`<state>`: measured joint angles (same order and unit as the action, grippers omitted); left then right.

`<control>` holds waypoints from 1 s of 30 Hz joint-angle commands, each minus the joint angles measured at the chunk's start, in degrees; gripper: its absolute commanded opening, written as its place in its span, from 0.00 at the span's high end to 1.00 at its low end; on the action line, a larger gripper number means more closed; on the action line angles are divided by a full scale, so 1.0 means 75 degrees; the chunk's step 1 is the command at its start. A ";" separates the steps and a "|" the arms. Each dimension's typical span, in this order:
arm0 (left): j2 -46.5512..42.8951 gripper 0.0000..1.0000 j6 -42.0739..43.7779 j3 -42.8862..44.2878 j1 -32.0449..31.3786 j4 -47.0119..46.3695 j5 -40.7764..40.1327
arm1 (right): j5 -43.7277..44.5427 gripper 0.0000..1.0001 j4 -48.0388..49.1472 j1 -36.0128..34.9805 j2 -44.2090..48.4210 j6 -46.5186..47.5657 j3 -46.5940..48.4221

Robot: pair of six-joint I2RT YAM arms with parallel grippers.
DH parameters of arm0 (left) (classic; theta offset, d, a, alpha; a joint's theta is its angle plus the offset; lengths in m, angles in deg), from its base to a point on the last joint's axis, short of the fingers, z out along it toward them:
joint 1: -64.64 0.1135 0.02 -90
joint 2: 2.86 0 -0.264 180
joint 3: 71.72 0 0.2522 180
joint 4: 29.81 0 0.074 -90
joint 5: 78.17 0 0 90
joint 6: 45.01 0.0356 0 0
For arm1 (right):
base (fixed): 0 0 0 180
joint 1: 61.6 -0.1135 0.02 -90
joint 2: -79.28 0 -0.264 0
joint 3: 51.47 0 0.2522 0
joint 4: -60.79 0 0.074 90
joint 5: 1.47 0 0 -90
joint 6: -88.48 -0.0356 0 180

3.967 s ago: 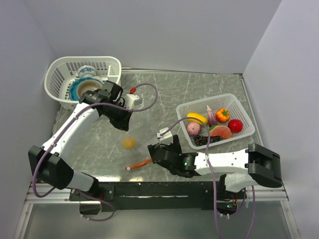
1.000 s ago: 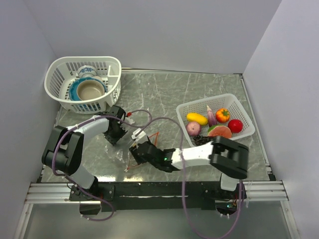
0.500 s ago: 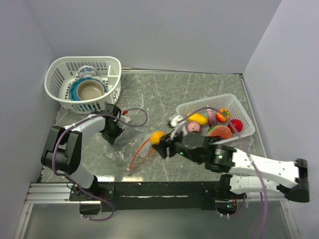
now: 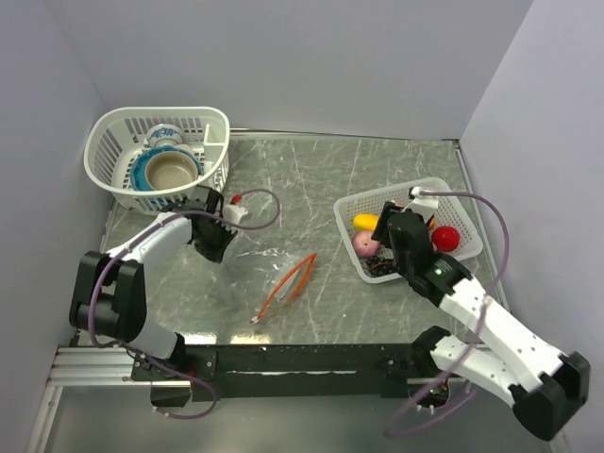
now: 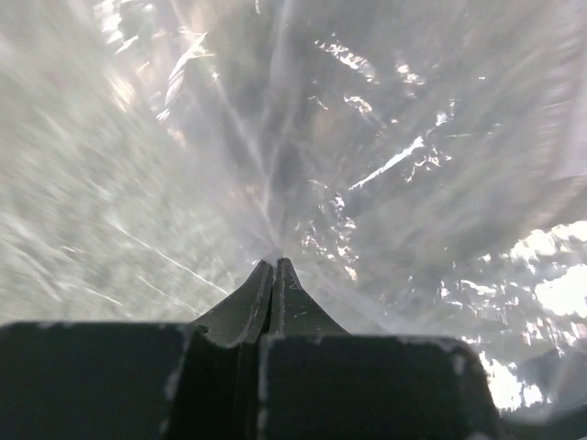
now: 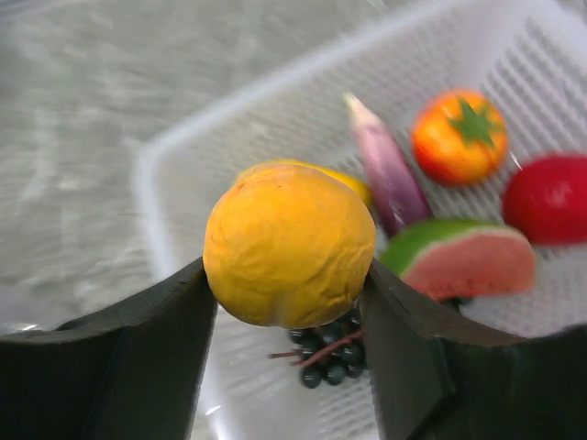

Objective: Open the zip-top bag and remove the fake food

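Looking from above, the bag (image 4: 288, 276) lies flat near the bench's middle, mouth parted, with nothing visible inside. The left end effector (image 4: 220, 247) sits at its far-left corner, and the right end effector (image 4: 387, 226) hangs over the basket (image 4: 444, 184) by the right edge.

From the left wrist, the left end effector (image 5: 273, 266) is clenched on the bag (image 5: 367, 165).

From the right wrist, the right end effector (image 6: 289, 275) is grasping a yellow-orange fruit (image 6: 289, 243) above the basket (image 6: 174, 174).

By this judgement the bag is open and emptied, and only dropping this fruit remains.

Your left gripper (image 5: 273, 270): bottom centre, dark fingers pinched together on clear film. Zip-top bag (image 5: 394, 165): crinkled, glossy, filling your centre and right. Table (image 5: 73, 192): blurred grey, left.
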<state>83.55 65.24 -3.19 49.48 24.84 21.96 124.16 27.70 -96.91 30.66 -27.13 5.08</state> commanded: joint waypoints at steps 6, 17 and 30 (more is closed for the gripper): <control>-0.1430 0.48 -0.0578 0.0703 0.0111 -0.0388 0.1368 | -0.0485 0.00 0.0281 0.1204 -0.0478 -0.0863 -0.0267; -0.2814 0.03 -0.1176 0.0503 0.0660 -0.1255 0.0992 | -0.0146 0.00 -0.0597 0.1204 -0.0431 -0.0851 0.0529; -0.2849 0.03 -0.1680 0.0597 0.4232 -0.1536 0.3627 | -0.0052 0.00 -0.1055 0.1204 0.0014 -0.0652 0.0835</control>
<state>62.74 54.46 -0.44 75.12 15.44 39.23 122.09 20.53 -88.08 27.79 -32.94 11.02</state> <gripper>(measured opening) 0.968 0.999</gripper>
